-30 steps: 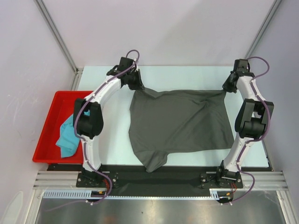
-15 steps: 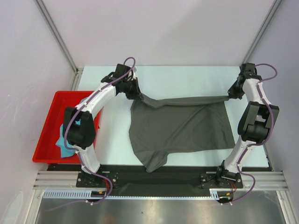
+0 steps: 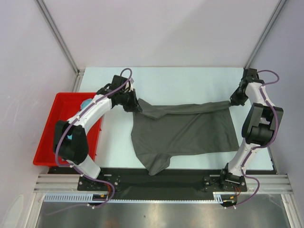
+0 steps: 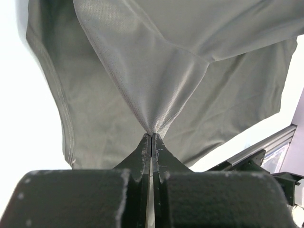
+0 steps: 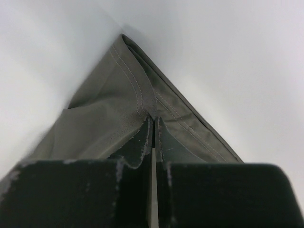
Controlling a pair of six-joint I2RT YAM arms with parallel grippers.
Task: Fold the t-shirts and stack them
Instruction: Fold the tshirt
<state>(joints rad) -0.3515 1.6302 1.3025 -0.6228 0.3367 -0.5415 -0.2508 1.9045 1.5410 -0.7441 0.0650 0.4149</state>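
Observation:
The dark grey t-shirt point(image 3: 185, 130) lies spread on the white table, its far edge lifted and folded toward me. My left gripper point(image 3: 136, 106) is shut on its far left corner; in the left wrist view the cloth point(image 4: 156, 80) fans out from the closed gripper point(image 4: 151, 136). My right gripper point(image 3: 233, 100) is shut on the far right corner; in the right wrist view the hemmed corner point(image 5: 133, 99) sits in the closed gripper point(image 5: 153, 118). The teal t-shirt point(image 3: 85, 101) lies in the red tray, mostly hidden behind my left arm.
The red tray point(image 3: 50, 137) stands at the left edge of the table. Grey walls with metal posts surround the table. A black strip and metal rail run along the near edge point(image 3: 161, 183).
Both grippers have moved toward me with the shirt's far edge, folding it over the body. The left arm has swung left and now covers most of the teal shirt.

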